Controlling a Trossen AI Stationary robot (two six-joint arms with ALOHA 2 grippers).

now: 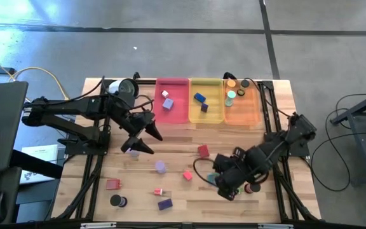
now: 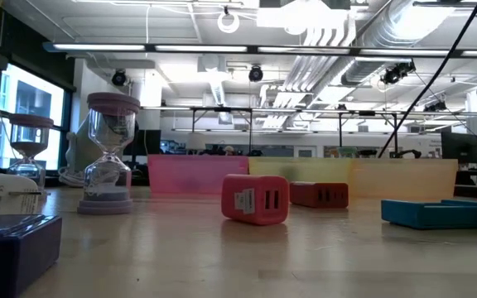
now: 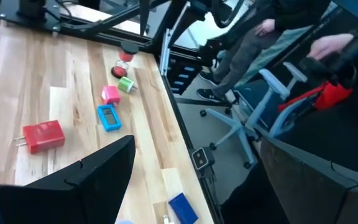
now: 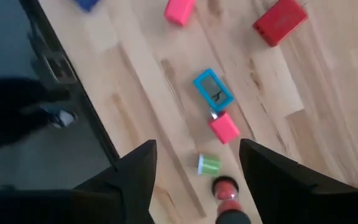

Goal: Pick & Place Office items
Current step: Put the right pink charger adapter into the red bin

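The right hand (image 4: pixel 194 180), fingers parted and empty, should drop squarely over the green charger block before closing.

A red block (image 4: pixel 280 22), 2 pink blocks (image 4: pixel 224 127), a teal piece (image 4: pixel 213 89), and perhaps a green charger block.

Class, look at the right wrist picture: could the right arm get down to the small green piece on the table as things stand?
Probably yes. The right gripper hangs open above the green piece, which lies on bare table. A pink block and a red-and-black piece sit close by.
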